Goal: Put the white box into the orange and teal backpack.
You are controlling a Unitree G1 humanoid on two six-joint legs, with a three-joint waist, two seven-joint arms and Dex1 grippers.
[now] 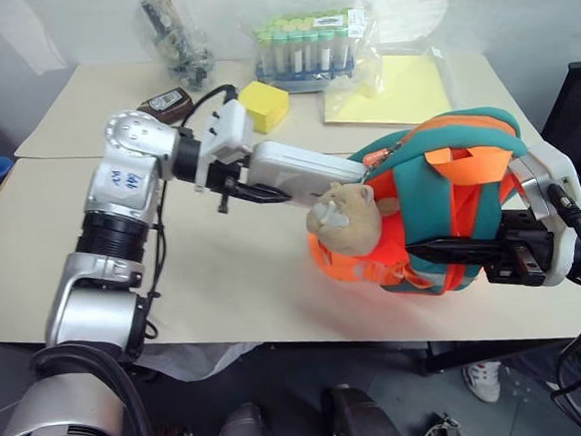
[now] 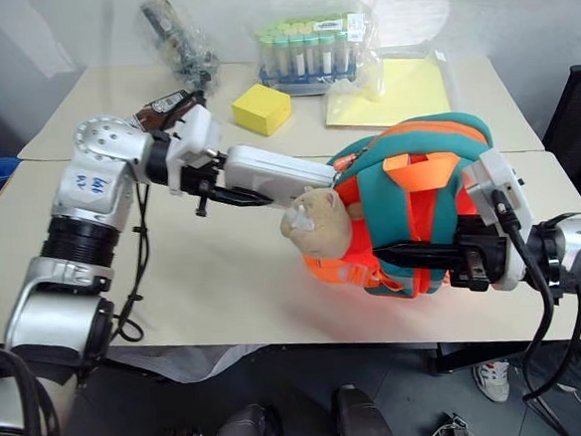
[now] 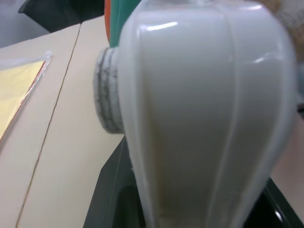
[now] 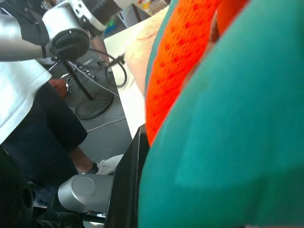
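We've got the left gripper (image 1: 254,193) clamped on the white box (image 1: 302,164) at frame centre, far end at the backpack (image 1: 449,202) mouth. Box looks rigid, glossy, likely slippery, so we grip the near end. Right gripper (image 1: 453,254) pinched shut on soft, floppy strap, centre-right.

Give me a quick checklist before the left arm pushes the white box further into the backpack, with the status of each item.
1. Left gripper holding the white box: ok, fingers clamped on its near end.
2. Right gripper holding the orange and teal backpack: ok, shut on a teal strap.
3. Box tip at the backpack's opening: ok, far end meets the teal rim.
4. Opening wide enough for the box: cannot tell, hidden from view.
5. Plush animal clear of the box's path: not ok, it sits right under the tip.
6. Yellow block out of the way: ok, behind the arm.
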